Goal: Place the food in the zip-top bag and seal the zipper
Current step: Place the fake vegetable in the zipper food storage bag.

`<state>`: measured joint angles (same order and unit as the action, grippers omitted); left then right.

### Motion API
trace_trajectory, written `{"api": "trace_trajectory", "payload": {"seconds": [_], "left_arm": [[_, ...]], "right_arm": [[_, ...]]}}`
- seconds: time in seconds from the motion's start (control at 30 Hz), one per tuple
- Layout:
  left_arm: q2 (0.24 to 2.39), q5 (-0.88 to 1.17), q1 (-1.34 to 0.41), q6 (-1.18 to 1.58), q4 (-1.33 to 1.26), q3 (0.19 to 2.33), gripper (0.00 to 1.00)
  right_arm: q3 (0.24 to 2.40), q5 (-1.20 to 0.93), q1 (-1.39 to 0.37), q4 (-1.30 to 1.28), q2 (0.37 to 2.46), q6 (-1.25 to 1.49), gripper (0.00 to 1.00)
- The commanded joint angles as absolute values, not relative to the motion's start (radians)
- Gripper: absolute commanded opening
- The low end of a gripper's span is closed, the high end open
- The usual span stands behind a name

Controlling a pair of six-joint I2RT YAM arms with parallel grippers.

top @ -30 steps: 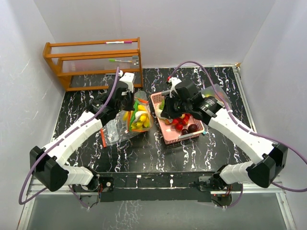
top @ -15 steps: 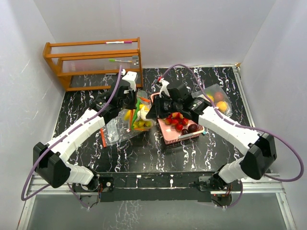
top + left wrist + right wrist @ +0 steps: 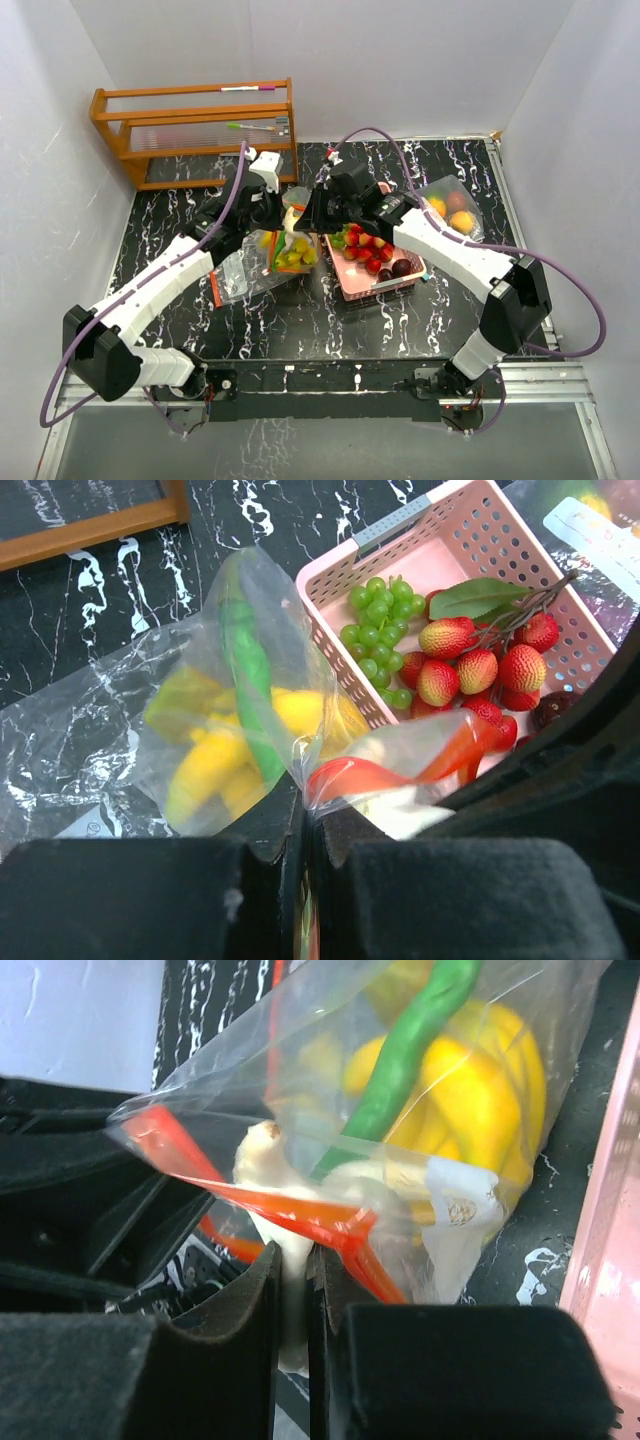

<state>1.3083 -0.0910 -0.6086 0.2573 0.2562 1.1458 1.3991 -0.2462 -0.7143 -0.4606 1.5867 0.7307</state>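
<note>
Left tool (image 3: 303, 880) is pinching the bag (image 3: 240, 730) rim, holding its mouth up and open. Right tool (image 3: 292, 1310) is pinching a pale food piece (image 3: 270, 1190) at that mouth, likely feeding it in. Beyond the bag, berries (image 3: 480, 665) and grapes (image 3: 380, 635) are waiting in the pink tray (image 3: 330, 580).

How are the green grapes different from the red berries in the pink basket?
The green grapes are small, smooth and round; the red berries are bigger and bumpy. The grapes are all green, while the berries are red fading to yellow. The grapes lie nearer the basket's wall beside the bag; the berries fill its middle. Both sit in the pink basket.
</note>
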Motion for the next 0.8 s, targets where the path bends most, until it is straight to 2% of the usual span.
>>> {"api": "trace_trajectory", "payload": {"seconds": [0.0,0.1,0.17,0.23,0.43,0.57,0.77], "left_arm": [[1.234,0.011,-0.617,0.303,0.199,1.11,0.0],[1.224,0.015,-0.617,0.313,0.196,1.1,0.0],[1.22,0.014,-0.617,0.311,0.196,1.101,0.0],[1.22,0.01,-0.617,0.308,0.201,1.105,0.0],[1.229,-0.02,-0.617,0.303,0.208,1.095,0.0],[1.251,-0.084,-0.617,0.296,0.222,1.107,0.0],[1.289,-0.101,-0.617,0.297,0.228,1.12,0.0]], "right_arm": [[1.451,-0.056,-0.728,-0.319,1.602,0.816,0.08],[1.484,0.036,-0.759,-0.329,1.637,0.805,0.09],[1.512,0.087,-0.786,-0.349,1.665,0.788,0.2],[1.525,0.1,-0.804,-0.341,1.677,0.774,0.4],[1.599,0.108,-0.843,-0.394,1.688,0.709,0.59],[1.596,0.11,-0.852,-0.442,1.643,0.696,0.69],[1.525,0.086,-0.854,-0.421,1.541,0.663,0.7]]}}
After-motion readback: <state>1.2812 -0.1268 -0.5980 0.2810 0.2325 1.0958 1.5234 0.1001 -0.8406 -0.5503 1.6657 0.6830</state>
